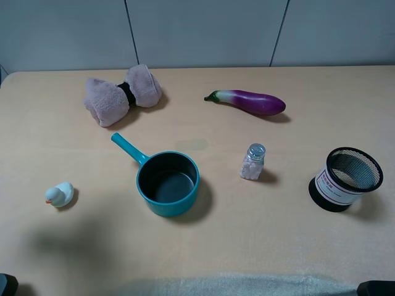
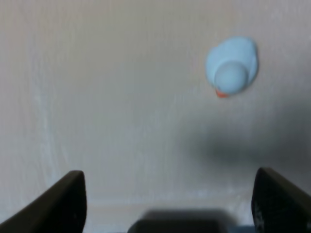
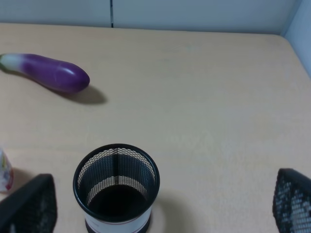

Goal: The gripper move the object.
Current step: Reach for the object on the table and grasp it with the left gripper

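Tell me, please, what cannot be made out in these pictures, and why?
Left gripper: the left wrist view shows only two open fingertips; the frame edge cuts off the rest.
Right gripper: likewise in the right wrist view.
Rubber duck: blurred in the left wrist view; eyes cannot be seen.
Salt shaker: cut off by the frame edge in the right wrist view.
Mesh pen cup: label print too small in the exterior high view.

We are seeing the duck (image 1: 59, 195) sitting left of the pot (image 1: 162, 206), the shaker (image 1: 253, 162) and mesh cup (image 1: 345, 179) standing right of it, with the eggplant (image 1: 250, 102) and cloth bundle (image 1: 122, 94) lying behind.
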